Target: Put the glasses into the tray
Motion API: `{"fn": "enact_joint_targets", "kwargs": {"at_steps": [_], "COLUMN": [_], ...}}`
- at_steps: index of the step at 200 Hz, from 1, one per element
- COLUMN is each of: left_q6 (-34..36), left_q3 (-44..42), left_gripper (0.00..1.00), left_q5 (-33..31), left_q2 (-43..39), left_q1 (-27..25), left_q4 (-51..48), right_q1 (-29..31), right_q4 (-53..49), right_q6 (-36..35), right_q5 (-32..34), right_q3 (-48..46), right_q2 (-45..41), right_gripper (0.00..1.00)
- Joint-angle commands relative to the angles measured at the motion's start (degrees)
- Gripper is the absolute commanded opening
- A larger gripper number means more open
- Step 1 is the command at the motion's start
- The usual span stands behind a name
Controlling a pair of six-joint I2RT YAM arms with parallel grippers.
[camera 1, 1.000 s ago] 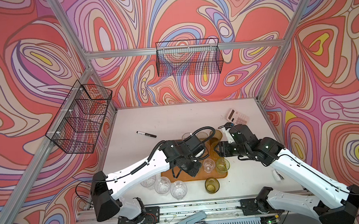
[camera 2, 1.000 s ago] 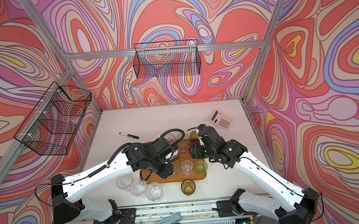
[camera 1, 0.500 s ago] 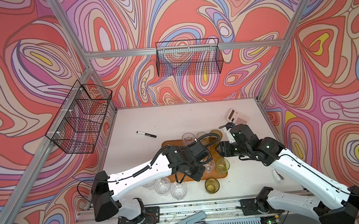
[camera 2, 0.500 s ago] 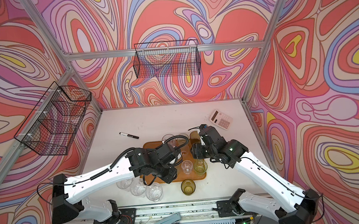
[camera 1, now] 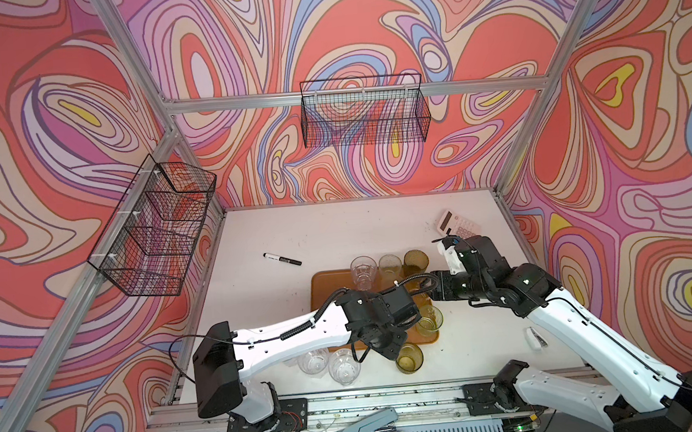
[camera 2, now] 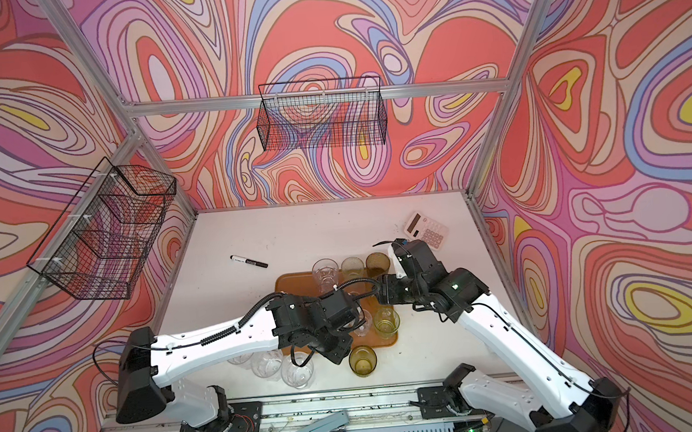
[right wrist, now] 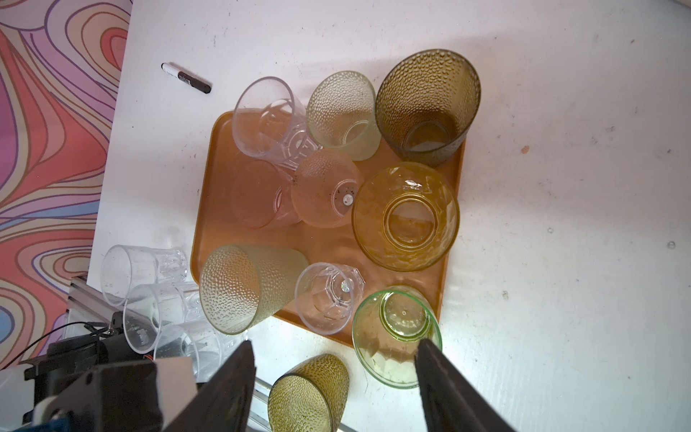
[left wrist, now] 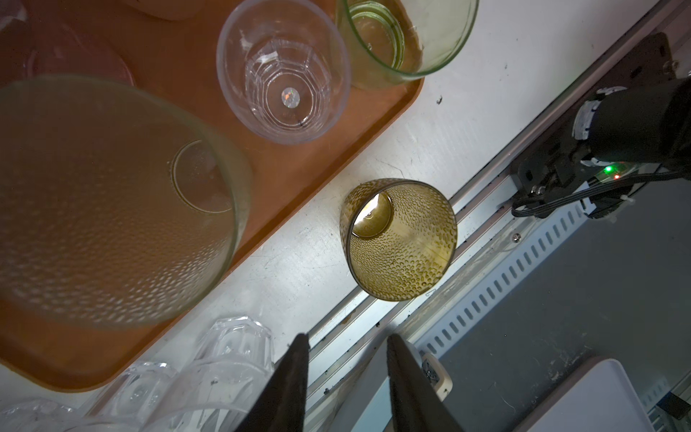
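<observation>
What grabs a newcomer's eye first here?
The swirling red, pink and purple walls all round the cell hit first. Next is the orange tray mid-table, crowded with tinted glasses. Off the tray, by the table's front edge, sit an olive glass and a few clear tumblers.

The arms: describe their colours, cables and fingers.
The left arm and right arm: white shells, black joints and bases. A black ribbed hose runs along the left; a small green light glows on the right. The left gripper and right gripper have black tapering fingers.
</observation>
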Motion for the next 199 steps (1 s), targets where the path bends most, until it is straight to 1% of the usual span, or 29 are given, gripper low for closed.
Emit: {"fn": "enact_joint_targets", "kwargs": {"at_steps": [1, 31, 85, 138, 176, 199], "left_q6": [-1.89, -3.09, -3.05, -2.18, -2.13, -2.04], "left_q3": [-0.95, -1.86, -0.9, -0.01, 0.55, 0.91], "left_gripper": [0.39, 0.39, 0.38, 0.36, 0.32, 0.29], "left_q5": [-0.49, 0.19, 0.29, 0.22, 0.47, 0.37], "left_q2": [1.4, 2.69, 5.99, 8.8, 10.56, 11.57], "left_q1": [-0.91, -1.33, -1.92, -2.01, -2.02, -2.0], "left_q4": [1.11, 3.36, 3.38, 3.34, 3.73, 3.69], "right_q1": [-2.17, -5.28, -11.25, -12.44, -12.75, -12.83], "right_q4": [-1.55, -2.52, -4.53, -4.89, -5.06, -5.0], "right_q6": [-1.2, -2.29, -4.73, -5.02, -5.06, -5.07], "right_q5": [-3.74, -6.53, -9.97, -10.33, -10.6, -10.59], "right_q3": [0.87, 1.88, 2.85, 3.23, 3.34, 3.34], "right_q2": [-0.97, -0.52, 0.26, 0.01, 0.1, 0.26], "right_gripper": [0.71, 0.72, 0.72, 0.72, 0.72, 0.72]}}
